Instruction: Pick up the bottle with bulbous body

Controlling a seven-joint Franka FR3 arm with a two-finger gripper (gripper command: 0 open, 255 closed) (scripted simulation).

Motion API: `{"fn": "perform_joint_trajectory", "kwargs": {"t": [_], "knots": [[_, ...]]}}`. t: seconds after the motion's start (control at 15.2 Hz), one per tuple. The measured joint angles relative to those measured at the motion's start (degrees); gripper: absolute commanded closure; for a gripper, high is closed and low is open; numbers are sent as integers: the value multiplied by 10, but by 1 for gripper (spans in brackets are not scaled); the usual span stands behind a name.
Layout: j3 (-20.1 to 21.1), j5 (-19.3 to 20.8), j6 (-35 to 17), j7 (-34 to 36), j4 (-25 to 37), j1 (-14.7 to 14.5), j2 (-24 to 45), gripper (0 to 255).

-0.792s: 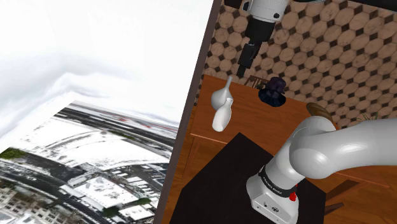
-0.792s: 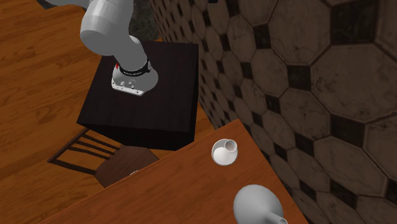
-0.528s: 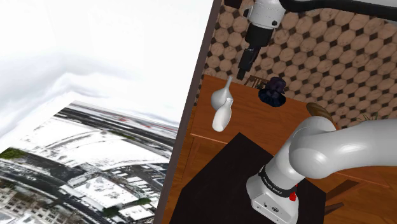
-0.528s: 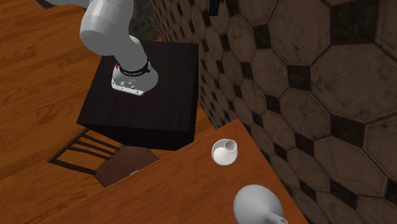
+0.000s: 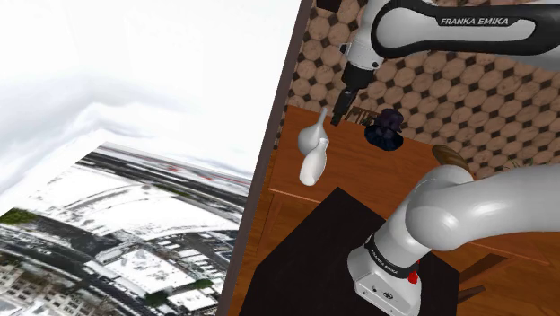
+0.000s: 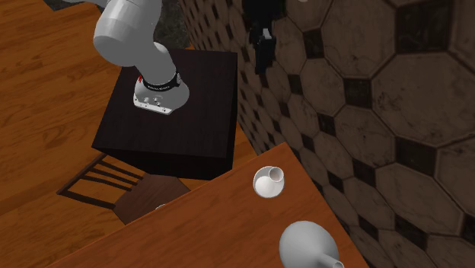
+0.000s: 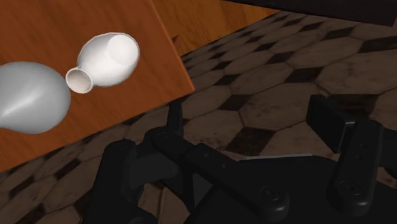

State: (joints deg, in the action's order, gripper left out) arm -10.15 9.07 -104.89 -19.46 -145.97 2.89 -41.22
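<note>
The bulbous bottle (image 5: 310,136) is pale grey-white with a thin neck and stands on the wooden table (image 5: 359,175) near the patterned wall. It is also at the lower edge of the second exterior view (image 6: 307,245) and at the left edge of the wrist view (image 7: 28,95). A white wide-mouthed vase (image 5: 314,163) (image 6: 268,181) (image 7: 111,57) stands right next to it. My black gripper (image 5: 339,114) (image 6: 263,55) (image 7: 248,109) hangs well away from the bottle, short of the table's edge by the wall. Its fingers stand apart with nothing between them.
A dark purple object (image 5: 386,128) sits on the table further along the wall, and a brown object (image 5: 449,157) beyond it. The black stand (image 6: 175,114) and a wooden chair (image 6: 114,186) are beside the table. The hexagon-patterned wall (image 6: 365,91) is close behind the bottles.
The gripper has come down and toward the bottle's neck in the shoulder view, and has entered the second exterior view from the top. Both bottles stay put.
</note>
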Motion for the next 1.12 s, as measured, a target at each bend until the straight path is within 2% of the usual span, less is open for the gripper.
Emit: {"fn": "perform_joint_trajectory", "kwargs": {"t": [0.66,0.92,1.12], "knots": [[-124,33,-185,-114,-24,25,136,0],[-175,15,-260,-171,-11,20,216,0],[-214,-22,-310,-228,10,9,286,0]]}}
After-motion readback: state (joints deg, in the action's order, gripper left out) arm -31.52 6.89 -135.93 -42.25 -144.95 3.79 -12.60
